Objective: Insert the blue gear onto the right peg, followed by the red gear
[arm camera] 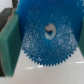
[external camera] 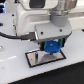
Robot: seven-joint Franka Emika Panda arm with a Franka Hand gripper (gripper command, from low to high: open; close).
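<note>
The blue gear [external camera: 51, 48] sits flat between my gripper's fingers, just above the black-bordered white plate [external camera: 35, 58]. My gripper [external camera: 52, 46] is shut on the gear's rim. In the wrist view the blue gear [arm camera: 47, 37] fills most of the frame, its toothed edge and centre hole showing, with something pale seen through the hole. A teal finger pad [arm camera: 9, 46] presses against its side. The right peg is hidden under the gear and gripper. The red gear is out of view.
The white arm body [external camera: 35, 15] fills the upper part of the exterior view, with a black cable [external camera: 12, 35] on the exterior view's left. The plate lies on a white table [external camera: 15, 70].
</note>
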